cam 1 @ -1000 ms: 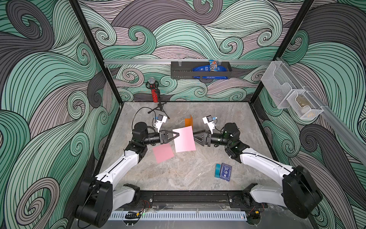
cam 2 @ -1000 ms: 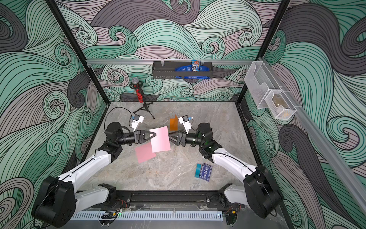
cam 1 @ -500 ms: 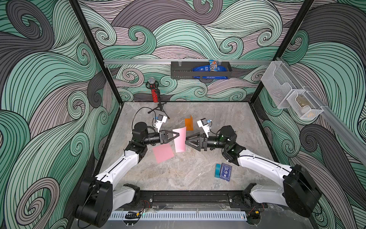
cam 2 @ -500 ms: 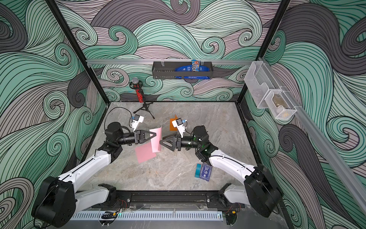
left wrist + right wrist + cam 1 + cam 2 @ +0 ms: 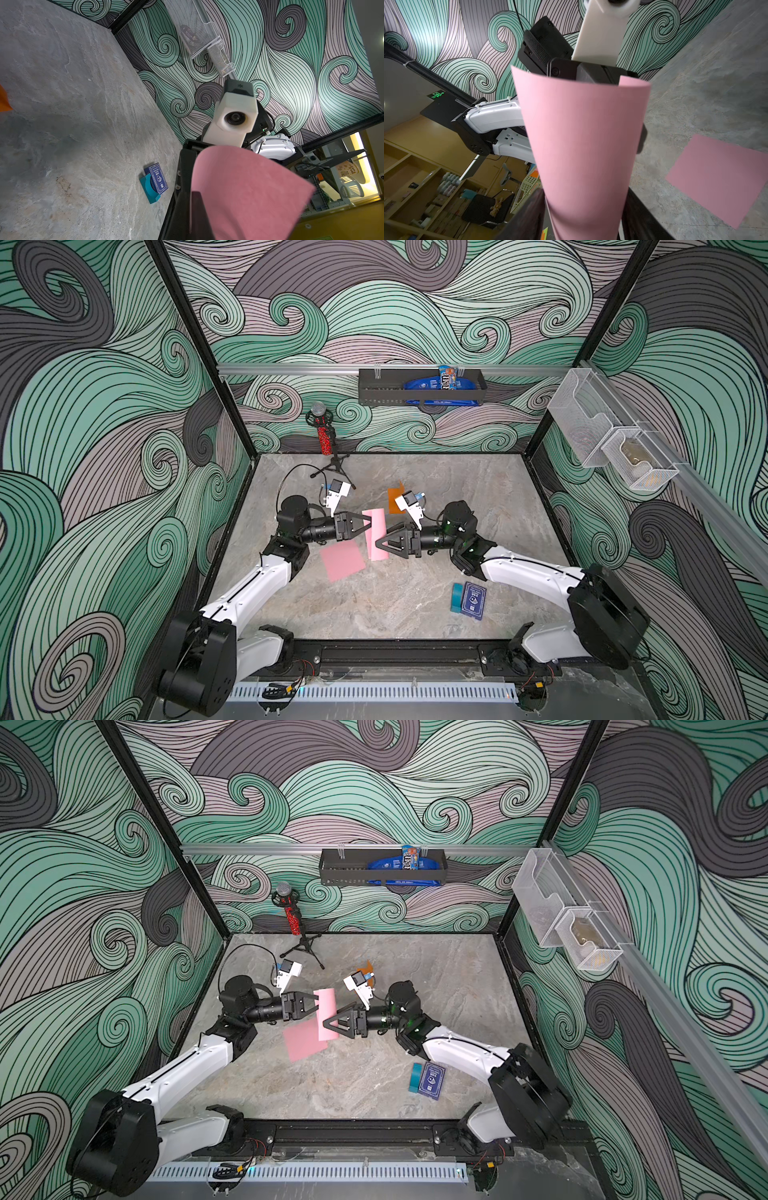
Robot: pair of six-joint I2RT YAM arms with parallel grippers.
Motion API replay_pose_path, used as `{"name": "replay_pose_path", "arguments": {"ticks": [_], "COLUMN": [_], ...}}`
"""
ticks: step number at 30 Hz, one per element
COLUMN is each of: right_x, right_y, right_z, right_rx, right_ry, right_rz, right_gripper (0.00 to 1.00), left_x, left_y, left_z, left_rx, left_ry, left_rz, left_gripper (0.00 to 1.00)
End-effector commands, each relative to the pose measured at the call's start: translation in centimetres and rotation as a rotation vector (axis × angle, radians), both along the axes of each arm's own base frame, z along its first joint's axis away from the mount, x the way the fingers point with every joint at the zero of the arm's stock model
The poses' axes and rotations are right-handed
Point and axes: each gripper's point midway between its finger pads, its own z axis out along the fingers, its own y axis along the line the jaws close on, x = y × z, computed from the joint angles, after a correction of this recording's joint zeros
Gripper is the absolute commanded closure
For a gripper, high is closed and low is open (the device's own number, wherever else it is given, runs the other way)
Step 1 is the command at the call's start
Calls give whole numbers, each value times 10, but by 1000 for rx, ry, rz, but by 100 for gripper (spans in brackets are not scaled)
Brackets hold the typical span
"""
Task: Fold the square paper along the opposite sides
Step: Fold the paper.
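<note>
The pink square paper (image 5: 376, 533) (image 5: 326, 1011) hangs above the table, bent over into a narrow upright curl. My left gripper (image 5: 367, 526) (image 5: 316, 1006) is shut on its edge from the left. In the left wrist view the paper (image 5: 249, 187) bulges away from the left gripper (image 5: 192, 195). My right gripper (image 5: 382, 537) (image 5: 331, 1021) comes in from the right and is shut on the paper's other edge. In the right wrist view its two fingers run in behind the curved paper (image 5: 581, 135), with the bend bulging in front of them.
A second pink sheet (image 5: 343, 560) (image 5: 720, 180) lies flat on the table just below the left gripper. An orange paper (image 5: 395, 497) stands behind the right wrist. A blue card deck (image 5: 471, 600) lies front right. A microphone on a tripod (image 5: 324, 435) stands at the back.
A second ago the paper was stretched flat between both grippers. It is now bent into a curl, and the right gripper has moved left, its shut jaws carrying the paper's right edge over.
</note>
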Motion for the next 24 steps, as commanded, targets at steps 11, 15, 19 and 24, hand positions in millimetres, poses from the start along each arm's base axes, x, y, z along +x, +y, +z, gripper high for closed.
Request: {"name": "replay_pose_path", "arguments": {"ticks": [11, 15, 19, 24], "right_x": [-6, -3, 0, 3], "right_y": [5, 7, 9, 10], "right_z": [13, 10, 5, 4], "right_rx": [51, 41, 32, 28], "right_ry": [-40, -35, -24, -22], "right_rz": [56, 46, 41, 39], "right_gripper": [56, 59, 60, 61], "left_x": [-2, -3, -4, -4], "left_y": [-3, -2, -2, -2], "left_z": [26, 28, 29, 28], "left_rx": [-36, -38, -39, -38], "left_ry": [-60, -64, -65, -65], "left_rz": [-31, -31, -31, -30], "left_gripper": [100, 100, 100, 100]}}
